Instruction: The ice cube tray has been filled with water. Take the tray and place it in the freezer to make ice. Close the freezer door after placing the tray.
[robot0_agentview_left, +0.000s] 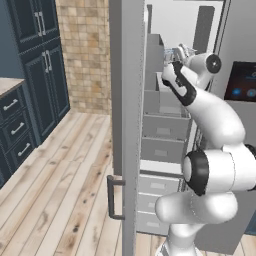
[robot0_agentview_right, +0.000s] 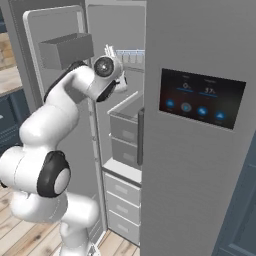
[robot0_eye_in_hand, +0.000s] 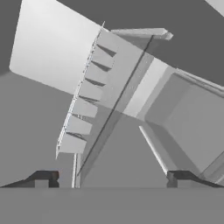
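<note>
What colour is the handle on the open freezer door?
Dark, against the plain grey freezer door; the handle shows best in the left base view.

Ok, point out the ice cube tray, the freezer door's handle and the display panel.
ice cube tray (robot0_agentview_right: 131, 56), right base view, its front cells.
freezer door handle (robot0_agentview_left: 113, 198), left base view, the vertical bar.
display panel (robot0_agentview_right: 201, 98), right base view, screen centre.

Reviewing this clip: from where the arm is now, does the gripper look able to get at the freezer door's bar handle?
Probably not without pulling back first. The gripper is open, up inside the freezer, while the bar handle sits low on the freezer door, behind the hand.
</note>
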